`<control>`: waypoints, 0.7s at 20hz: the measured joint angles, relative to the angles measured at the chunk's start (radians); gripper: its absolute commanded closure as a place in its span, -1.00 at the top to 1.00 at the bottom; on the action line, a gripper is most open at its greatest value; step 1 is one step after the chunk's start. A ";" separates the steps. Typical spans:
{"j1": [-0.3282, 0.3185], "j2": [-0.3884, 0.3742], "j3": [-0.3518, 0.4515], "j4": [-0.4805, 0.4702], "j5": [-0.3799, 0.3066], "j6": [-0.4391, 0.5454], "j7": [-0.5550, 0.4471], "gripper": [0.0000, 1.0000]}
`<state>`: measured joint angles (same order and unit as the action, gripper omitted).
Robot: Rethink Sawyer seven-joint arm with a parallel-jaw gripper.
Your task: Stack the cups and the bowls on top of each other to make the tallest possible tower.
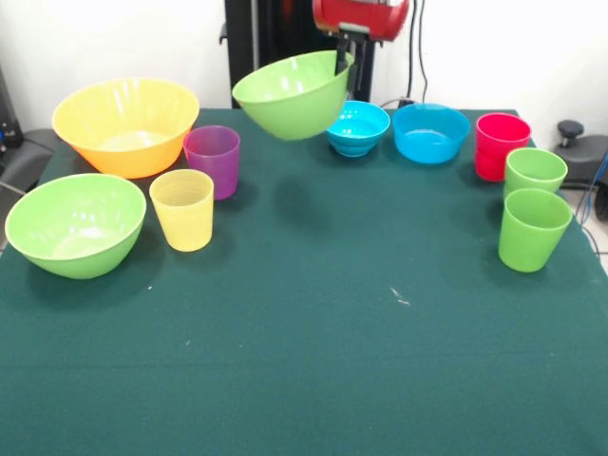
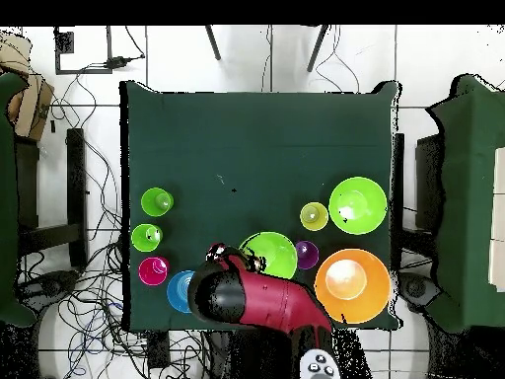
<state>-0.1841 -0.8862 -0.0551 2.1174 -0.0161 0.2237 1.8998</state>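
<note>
My gripper (image 1: pixel 342 59) is shut on the rim of a lime green bowl (image 1: pixel 290 95), which hangs tilted above the table's far middle; from overhead this bowl (image 2: pixel 271 252) lies beside the arm's gripper (image 2: pixel 240 259). On the cloth stand an orange bowl (image 1: pixel 125 123), a second lime green bowl (image 1: pixel 76 224), two blue bowls (image 1: pixel 358 126) (image 1: pixel 430 132), a purple cup (image 1: pixel 212 160), a ribbed yellow cup (image 1: pixel 182 209), a red cup (image 1: pixel 501 145) and two light green cups (image 1: pixel 535 173) (image 1: pixel 533 230). No tower is in view; each piece stands singly.
A dark green cloth (image 1: pixel 313 332) covers the table. In the front view the bowls and cups line the left, far and right sides. Chairs and cables surround the table (image 2: pixel 256 128) in the overhead view.
</note>
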 measured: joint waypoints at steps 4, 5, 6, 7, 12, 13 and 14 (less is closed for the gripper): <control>-0.004 0.034 0.016 -0.031 0.000 0.000 0.000 -1.00; -0.004 0.041 0.019 -0.038 0.000 0.000 0.000 -1.00; -0.003 0.053 0.024 -0.049 0.000 0.000 0.000 -1.00; -0.001 0.064 0.027 -0.058 0.000 0.000 0.000 -1.00; 0.015 0.105 0.027 -0.088 0.000 0.000 0.000 -1.00; 0.020 0.110 0.027 -0.092 0.001 0.000 0.000 -1.00; 0.024 0.116 0.027 -0.096 0.002 0.000 0.000 -1.00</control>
<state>-0.1602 -0.7704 -0.0282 2.0211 -0.0144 0.2239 1.8998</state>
